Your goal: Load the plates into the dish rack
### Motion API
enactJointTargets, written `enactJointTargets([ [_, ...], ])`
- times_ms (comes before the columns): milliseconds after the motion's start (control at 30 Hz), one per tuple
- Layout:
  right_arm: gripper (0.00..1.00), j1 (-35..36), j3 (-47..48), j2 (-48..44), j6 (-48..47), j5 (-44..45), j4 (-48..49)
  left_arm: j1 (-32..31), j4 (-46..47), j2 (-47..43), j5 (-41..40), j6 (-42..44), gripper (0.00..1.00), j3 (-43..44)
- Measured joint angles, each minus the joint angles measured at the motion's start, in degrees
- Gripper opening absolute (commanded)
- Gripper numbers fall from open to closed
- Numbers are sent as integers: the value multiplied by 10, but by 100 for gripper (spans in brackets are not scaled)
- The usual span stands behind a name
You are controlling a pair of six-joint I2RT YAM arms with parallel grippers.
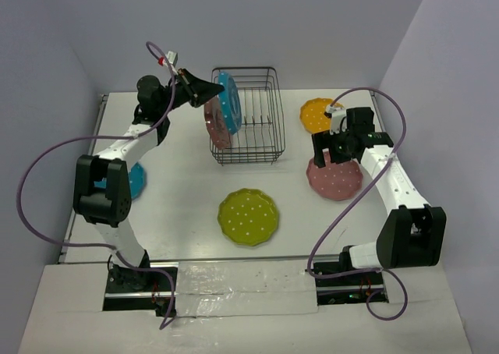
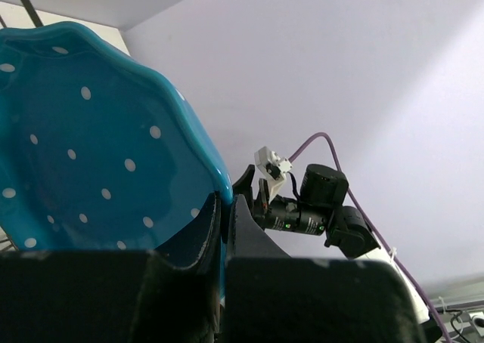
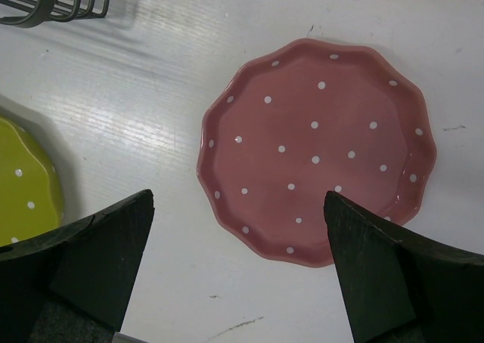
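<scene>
Between pale walls (image 1: 312, 26), white table (image 1: 179, 206) bears plates (image 1: 248, 217)

A dotted teal plate (image 2: 91, 146) stands pinched at its scalloped rim in the dark left gripper (image 2: 224, 214), a purple cable (image 2: 318, 139) curling against the pale wall (image 2: 340, 56) behind.

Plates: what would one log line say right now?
left gripper shut on teal plate at dish rack | right gripper open above pink plate

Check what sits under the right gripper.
A pink plate lies flat on the table below the open right gripper. One finger hides part of its near rim.
</scene>
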Motion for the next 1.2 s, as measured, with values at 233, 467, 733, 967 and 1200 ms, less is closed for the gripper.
enactJointTargets([
  [233, 100, 0, 0, 9, -1, 2, 0, 6, 31, 38, -3, -19, 0, -10],
  [467, 100, 0, 0, 9, -6, 6, 0, 10, 50, 52, -7, -25, 0, -24],
  [733, 100, 0, 0, 13, -9, 9, 1, 23, 58, 55, -9, -28, 0, -37],
  [967, 100, 0, 0, 16, -9, 9, 1, 28, 61, 68, -8, -25, 0, -38],
  [1200, 100, 0, 0, 16, -11, 9, 1, 28, 57, 101, -2, -9, 2, -37],
])
